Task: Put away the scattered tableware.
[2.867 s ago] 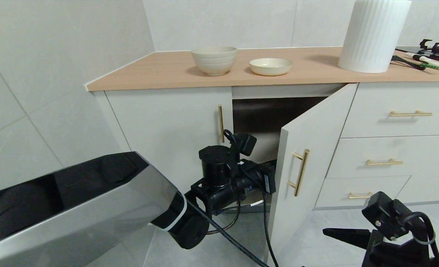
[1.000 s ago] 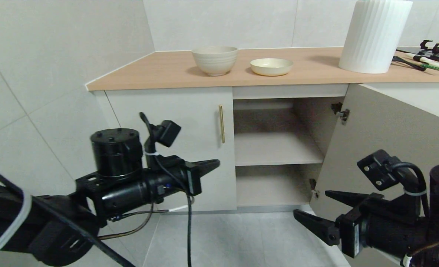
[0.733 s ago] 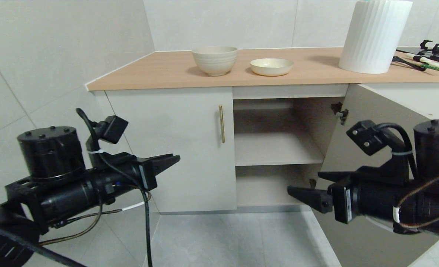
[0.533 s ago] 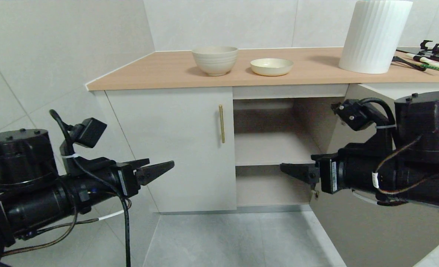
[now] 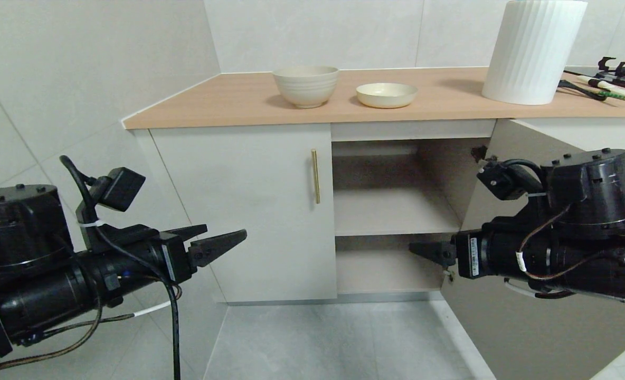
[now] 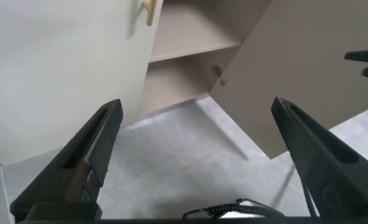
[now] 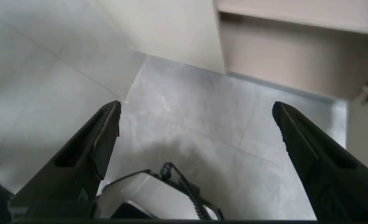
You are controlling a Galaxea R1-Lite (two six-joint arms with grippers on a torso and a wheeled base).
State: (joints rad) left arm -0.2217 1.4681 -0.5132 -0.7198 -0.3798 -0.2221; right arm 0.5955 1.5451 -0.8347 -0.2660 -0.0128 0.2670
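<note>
Cupboard door (image 5: pixel 529 330) has swung fully open, the left tool (image 5: pixel 227 232) has drawn back to the left, and the right tool (image 5: pixel 423 249) has lifted to the cupboard mouth, both with fingers spread wide and carrying nothing. Opening looks done, so next comes a reach up to the counter (image 5: pixel 212 108), where the ribbed bowl (image 5: pixel 305 84) and shallow dish (image 5: pixel 386 94) sit side by side, apart, seemingly nearer its front edge. There's good room between the arms, though the door crowds the right one and the counter lip overhangs.
</note>
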